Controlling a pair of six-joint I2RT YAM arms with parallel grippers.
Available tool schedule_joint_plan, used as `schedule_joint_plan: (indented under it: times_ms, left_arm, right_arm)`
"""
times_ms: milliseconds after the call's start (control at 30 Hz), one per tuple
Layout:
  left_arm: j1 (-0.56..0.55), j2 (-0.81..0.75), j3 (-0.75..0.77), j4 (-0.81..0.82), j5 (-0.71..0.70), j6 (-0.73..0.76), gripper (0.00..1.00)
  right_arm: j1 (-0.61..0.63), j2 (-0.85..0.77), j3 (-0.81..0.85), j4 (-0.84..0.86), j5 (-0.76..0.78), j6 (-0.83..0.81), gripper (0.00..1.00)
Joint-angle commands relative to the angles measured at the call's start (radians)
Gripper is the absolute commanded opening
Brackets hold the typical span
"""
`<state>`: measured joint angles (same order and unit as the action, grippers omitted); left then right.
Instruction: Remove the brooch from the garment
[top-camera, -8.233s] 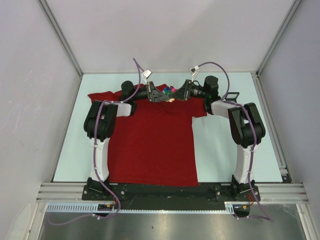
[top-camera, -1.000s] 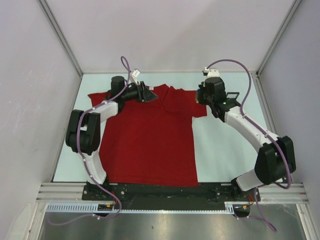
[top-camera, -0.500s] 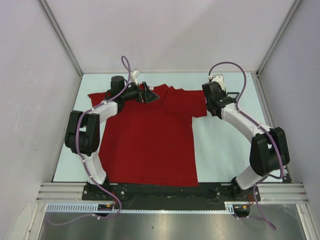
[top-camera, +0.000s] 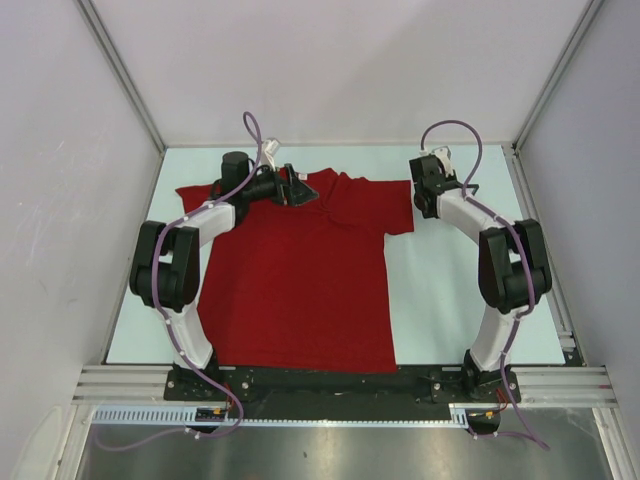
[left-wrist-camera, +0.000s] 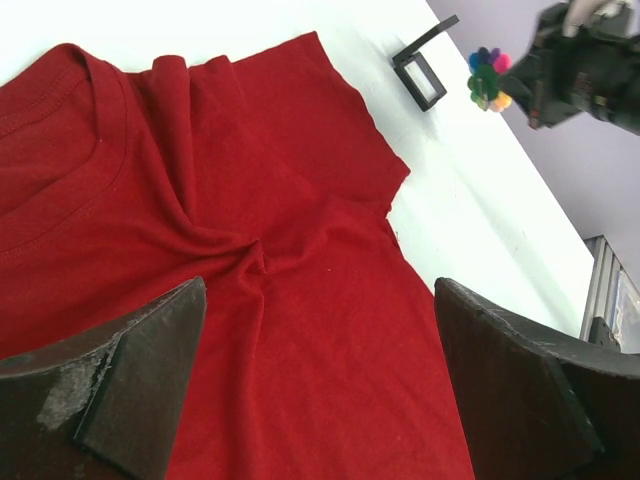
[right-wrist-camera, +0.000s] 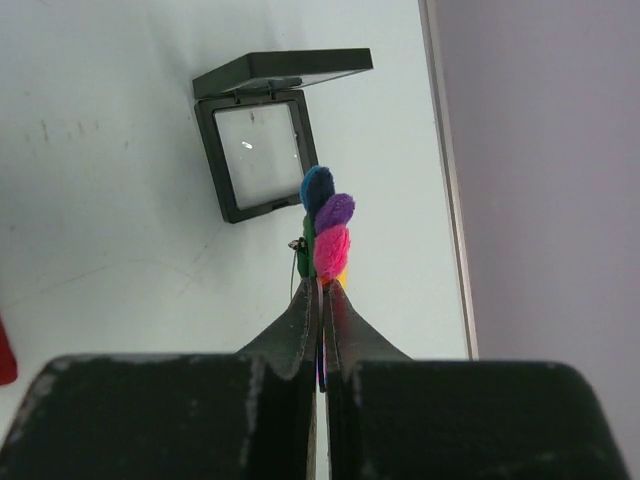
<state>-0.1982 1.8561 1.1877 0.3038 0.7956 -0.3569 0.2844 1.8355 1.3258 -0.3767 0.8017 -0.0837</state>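
Pinching the brooch (right-wrist-camera: 326, 232), right tool (right-wrist-camera: 320, 292).

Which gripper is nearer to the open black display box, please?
Right. The right gripper, shut on the brooch, hangs just short of the display box; the left gripper is far off, open above the red T-shirt near its collar.

Plain dark red shirt (top-camera: 300, 280). Blue, purple, pink, green and yellow brooch (right-wrist-camera: 328, 235). Black box (right-wrist-camera: 258, 150) with see-through window.
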Motion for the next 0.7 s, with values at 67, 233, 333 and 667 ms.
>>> schedule_joint_plan:
  times_ms: [67,233,333,667]
  left_arm:
    - [-0.003,-0.003,0.052,0.008,-0.001,0.035,1.0]
    - [-0.003,0.005,0.062,0.0,-0.006,0.036,1.0]
    - [-0.001,0.014,0.07,-0.008,-0.004,0.038,0.99]
    - [-0.001,0.026,0.082,-0.022,0.002,0.045,1.0]
  right_arm:
    - [-0.024,0.106,0.099,0.061,0.05,-0.074,0.0]
    - [-0.045,0.166,0.144,0.062,0.077,-0.11,0.0]
    - [-0.056,0.18,0.153,0.076,0.065,-0.119,0.0]
    - [-0.085,0.257,0.21,0.067,0.054,-0.12,0.0]
